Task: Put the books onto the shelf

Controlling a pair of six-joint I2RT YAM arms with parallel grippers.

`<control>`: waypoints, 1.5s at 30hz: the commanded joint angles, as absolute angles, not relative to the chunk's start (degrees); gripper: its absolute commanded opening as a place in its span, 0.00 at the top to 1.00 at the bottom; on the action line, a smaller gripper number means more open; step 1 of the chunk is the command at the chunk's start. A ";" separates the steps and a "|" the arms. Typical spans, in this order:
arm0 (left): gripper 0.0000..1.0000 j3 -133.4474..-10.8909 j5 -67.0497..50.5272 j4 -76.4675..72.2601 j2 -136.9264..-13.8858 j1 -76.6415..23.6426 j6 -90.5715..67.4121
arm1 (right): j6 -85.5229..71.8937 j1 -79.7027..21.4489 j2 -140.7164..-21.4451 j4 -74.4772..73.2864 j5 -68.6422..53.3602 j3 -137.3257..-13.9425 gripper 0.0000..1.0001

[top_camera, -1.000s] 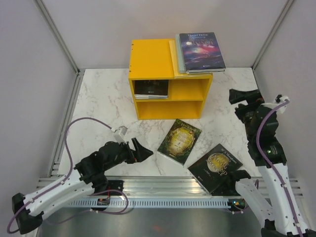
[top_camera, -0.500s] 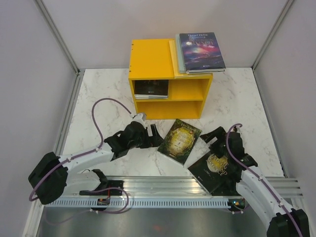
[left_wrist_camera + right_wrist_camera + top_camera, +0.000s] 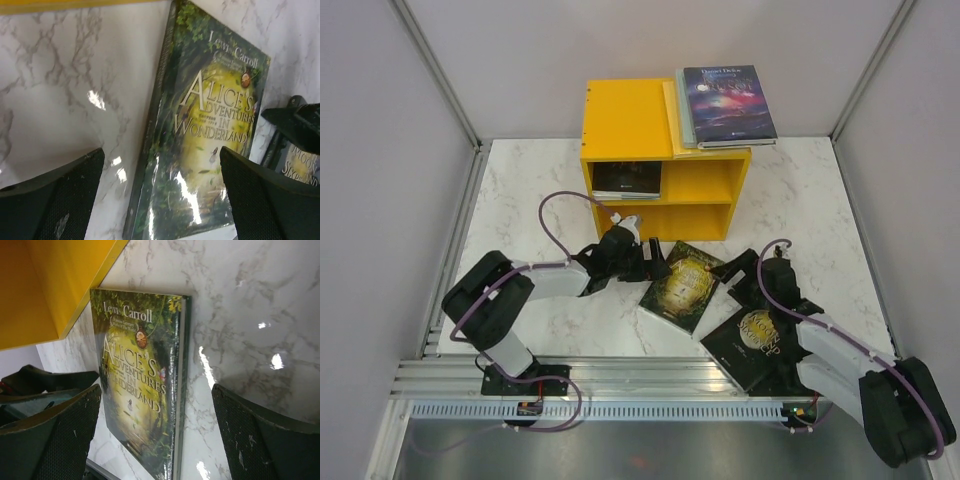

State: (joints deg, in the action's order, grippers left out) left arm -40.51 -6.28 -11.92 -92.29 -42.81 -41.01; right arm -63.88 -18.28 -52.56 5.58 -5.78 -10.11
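A green-and-gold Alice book [image 3: 684, 284] lies flat in front of the yellow shelf [image 3: 625, 120]. My left gripper [image 3: 654, 262] is open at the book's left edge; in the left wrist view its fingers [image 3: 50, 200] straddle the spine side of the cover [image 3: 210, 125]. My right gripper [image 3: 732, 274] is open at the book's right edge, and its wrist view has the page edge [image 3: 179, 390] between the jaws. A dark moon-cover book [image 3: 756, 338] lies near the front right. Books [image 3: 728, 105] are stacked on the shelf's top. One more [image 3: 627, 179] lies in the upper compartment.
The shelf's lower compartment [image 3: 662, 220] opens toward me just behind the Alice book. The right arm's forearm [image 3: 820, 345] passes over the moon-cover book. A metal rail [image 3: 620, 385] runs along the table's near edge. Grey walls close in the sides and back.
Both arms have reached in to the Alice book: the left from the front left, the right swinging down from the right side. Both grippers now flank it. The books have not moved.
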 commanded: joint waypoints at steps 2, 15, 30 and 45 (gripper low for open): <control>0.02 -40.43 -15.00 -16.50 -98.96 -43.59 -38.93 | -63.37 -21.44 -60.11 7.28 -4.04 -9.32 0.04; 0.10 -26.46 -35.50 -47.62 -103.00 -47.99 -50.00 | -68.38 -30.05 -63.11 11.78 -0.35 -6.33 0.04; 0.19 -23.03 -35.24 -59.33 -106.26 -47.90 -56.16 | -68.38 -31.38 -44.84 -3.51 2.46 -4.57 1.00; 0.13 -14.59 -36.39 -87.01 -105.73 -46.41 -71.54 | -76.28 -31.64 -13.46 -5.71 -4.13 -2.29 1.00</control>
State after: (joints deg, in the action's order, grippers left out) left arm -15.55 -35.09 -72.58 -105.30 -46.57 -66.67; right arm -71.81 -31.35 -17.34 -6.68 -1.87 -2.09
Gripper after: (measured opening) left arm 0.873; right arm 0.169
